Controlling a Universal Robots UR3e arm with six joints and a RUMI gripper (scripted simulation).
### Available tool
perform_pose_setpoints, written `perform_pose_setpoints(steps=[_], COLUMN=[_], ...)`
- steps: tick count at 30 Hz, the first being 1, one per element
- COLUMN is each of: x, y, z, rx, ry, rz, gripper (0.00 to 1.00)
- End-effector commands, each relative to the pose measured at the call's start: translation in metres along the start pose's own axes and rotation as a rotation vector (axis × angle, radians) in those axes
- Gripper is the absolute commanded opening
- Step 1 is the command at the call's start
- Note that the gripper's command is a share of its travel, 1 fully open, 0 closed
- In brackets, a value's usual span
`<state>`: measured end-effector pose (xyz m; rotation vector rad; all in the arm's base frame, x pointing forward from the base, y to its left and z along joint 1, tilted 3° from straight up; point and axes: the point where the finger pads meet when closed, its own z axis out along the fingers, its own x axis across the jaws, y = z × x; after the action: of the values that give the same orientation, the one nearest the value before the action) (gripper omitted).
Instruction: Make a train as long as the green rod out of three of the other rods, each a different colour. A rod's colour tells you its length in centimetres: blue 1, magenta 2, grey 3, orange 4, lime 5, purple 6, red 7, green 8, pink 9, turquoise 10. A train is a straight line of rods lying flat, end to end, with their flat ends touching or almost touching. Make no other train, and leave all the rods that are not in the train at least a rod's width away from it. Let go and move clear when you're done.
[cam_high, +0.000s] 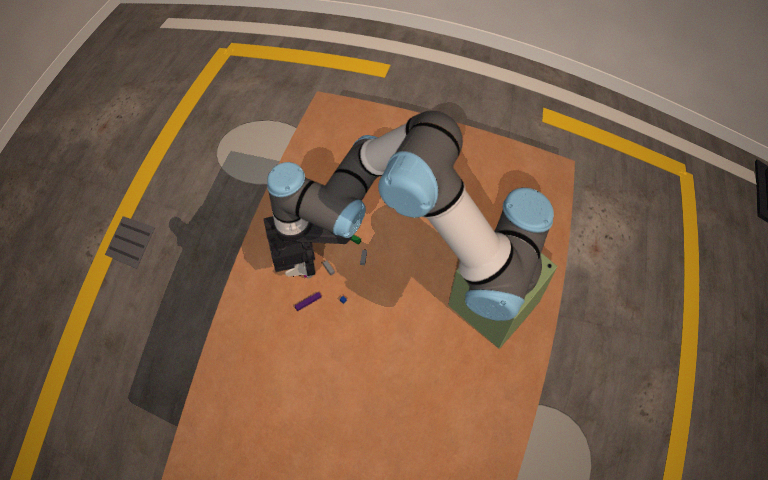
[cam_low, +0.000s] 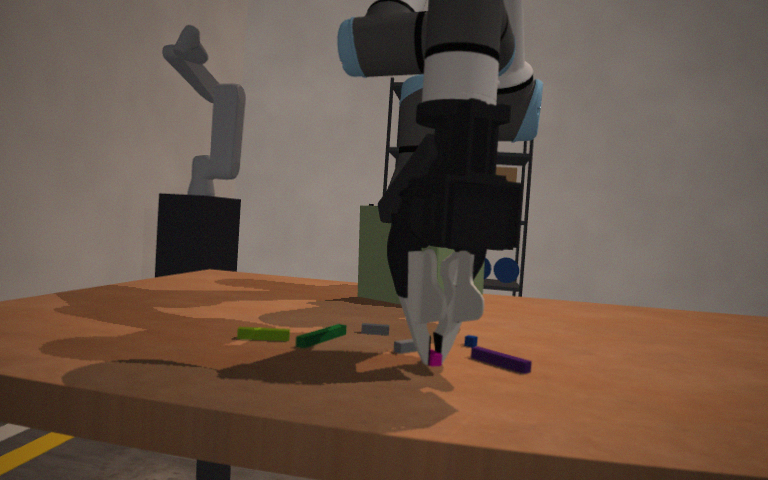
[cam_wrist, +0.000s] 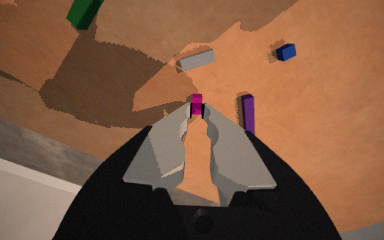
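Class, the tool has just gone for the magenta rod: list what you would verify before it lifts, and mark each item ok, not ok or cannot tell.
1. Tool shut on the magenta rod: ok, the rod sits between the fingertips.
2. Rod gripped squarely: cannot tell; only its end shows past the tips.
3. Nearest grey rod apart from the fingers: ok.
4. Purple rod free of the tool: ok, it lies beside the right finger with a gap.
5. Blue rod out of the way: ok.
6. Train started: not ok; in the exterior view the lime rod and green rod lie separate, nothing joined.
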<state>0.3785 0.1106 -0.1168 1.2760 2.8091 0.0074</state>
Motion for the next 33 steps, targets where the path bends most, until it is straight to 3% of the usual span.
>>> perform_pose_setpoints(steps=[1,18,26,33], x=[-0.001,-0.001,-0.001,0.0], y=[0.001,0.001,0.001,0.001], z=[-0.001,-0.007,-0.026,-0.061], rx=[-0.002,-0.002,-0.002,-0.002], ry=[-0.002,-0.002,-0.002,-0.002], rz=[0.0,0.0,0.0,0.0], gripper=[0.0,0.0,0.0,0.0])
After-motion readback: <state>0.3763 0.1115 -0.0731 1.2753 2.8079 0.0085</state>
